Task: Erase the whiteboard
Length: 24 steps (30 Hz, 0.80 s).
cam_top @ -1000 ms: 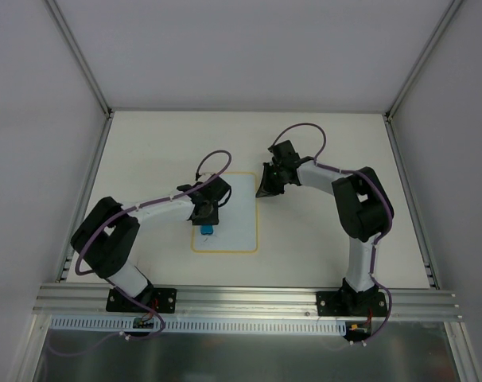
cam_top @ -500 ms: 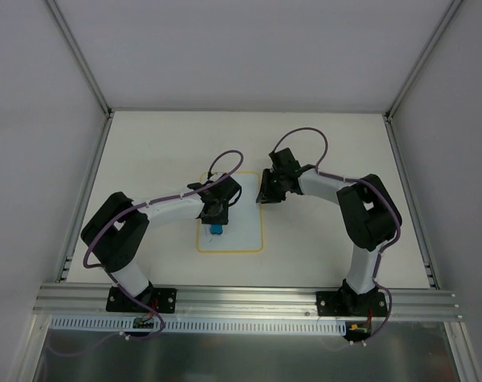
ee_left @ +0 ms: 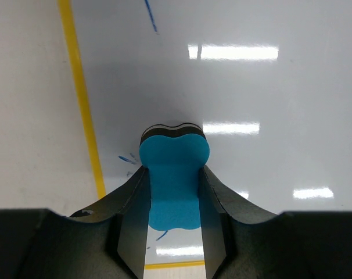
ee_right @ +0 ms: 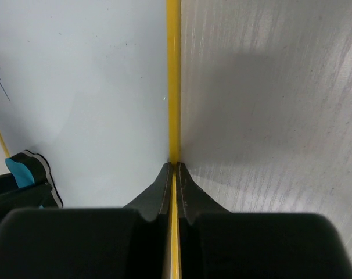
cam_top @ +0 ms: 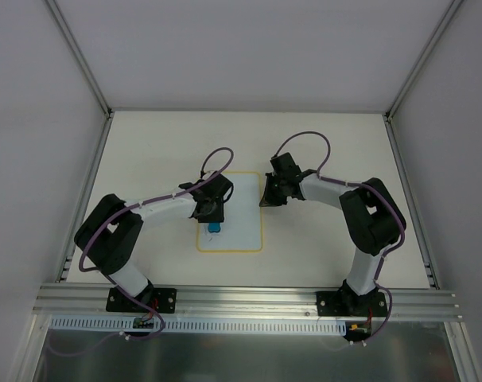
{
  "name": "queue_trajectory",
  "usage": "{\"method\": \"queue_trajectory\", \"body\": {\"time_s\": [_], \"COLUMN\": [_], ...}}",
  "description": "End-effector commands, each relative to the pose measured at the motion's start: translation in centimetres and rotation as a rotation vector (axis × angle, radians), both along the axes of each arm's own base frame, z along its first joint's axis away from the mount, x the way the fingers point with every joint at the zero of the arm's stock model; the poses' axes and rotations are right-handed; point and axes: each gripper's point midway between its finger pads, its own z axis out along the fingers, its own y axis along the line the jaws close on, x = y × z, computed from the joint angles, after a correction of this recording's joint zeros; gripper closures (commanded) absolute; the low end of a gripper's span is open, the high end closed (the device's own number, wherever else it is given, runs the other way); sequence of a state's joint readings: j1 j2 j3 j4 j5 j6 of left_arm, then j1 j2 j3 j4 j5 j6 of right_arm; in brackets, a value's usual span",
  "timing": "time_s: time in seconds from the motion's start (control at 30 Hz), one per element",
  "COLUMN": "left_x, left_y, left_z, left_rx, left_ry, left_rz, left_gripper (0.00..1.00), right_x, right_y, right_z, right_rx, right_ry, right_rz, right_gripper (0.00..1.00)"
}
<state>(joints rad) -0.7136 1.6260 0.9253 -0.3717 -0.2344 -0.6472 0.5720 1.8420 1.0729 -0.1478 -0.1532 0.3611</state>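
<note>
The whiteboard (cam_top: 242, 231), white with a thin yellow border, lies flat on the table between the arms. My left gripper (cam_top: 211, 215) is shut on the blue bone-shaped eraser (cam_top: 214, 228) and presses it onto the board's left part. In the left wrist view the eraser (ee_left: 174, 151) sits between my jaws (ee_left: 173, 170). Short blue marks (ee_left: 151, 14) remain on the board (ee_left: 251, 87) near its left border. My right gripper (cam_top: 267, 196) is shut, its tips resting on the board's right yellow border (ee_right: 173, 87). The right wrist view shows the gripper (ee_right: 174, 166) and the eraser (ee_right: 19, 170) at its left edge.
The bare pale tabletop (ee_right: 269, 116) lies to the right of the board. White walls and metal frame posts (cam_top: 82, 56) enclose the table. An aluminium rail (cam_top: 249, 298) with the arm bases runs along the near edge.
The whiteboard has slid a little to the right. My left gripper moved right with the eraser, then slightly back left. My right gripper stayed at the board's right edge.
</note>
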Motion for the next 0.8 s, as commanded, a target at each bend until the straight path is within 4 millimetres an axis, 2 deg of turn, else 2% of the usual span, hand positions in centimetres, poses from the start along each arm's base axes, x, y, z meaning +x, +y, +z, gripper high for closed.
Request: {"method": "queue_trajectory", "body": {"time_s": [0.0, 0.17, 0.43, 0.6, 0.77], "left_x": [-2.2, -1.7, -1.0, -2.5, -5.8], "left_y": [4.8, 6.9, 8.0, 7.2, 6.6], "left_z": [-2.7, -3.3, -3.3, -3.1, -3.3], "left_rx": [0.112, 0.137, 0.160, 0.094, 0.060], "left_ry": [0.115, 0.136, 0.141, 0.183, 0.247], "left_rz": [0.066, 0.115, 0.120, 0.104, 0.071], "left_gripper": [1.00, 1.00, 1.00, 1.00, 1.00], "right_x": [-4.7, -4.7, -4.6, -4.6, -4.6], "right_y": [-4.2, -4.6, -4.5, -4.5, -4.1], "right_z": [-4.8, -5.0, -5.2, -5.3, -5.4], "right_rx": [-0.196, -0.212, -0.206, -0.206, -0.195], "right_ry": [0.172, 0.166, 0.173, 0.174, 0.179], "right_rz": [-0.013, -0.015, -0.011, -0.012, -0.009], "right_gripper": [1.00, 1.00, 1.00, 1.00, 1.00]}}
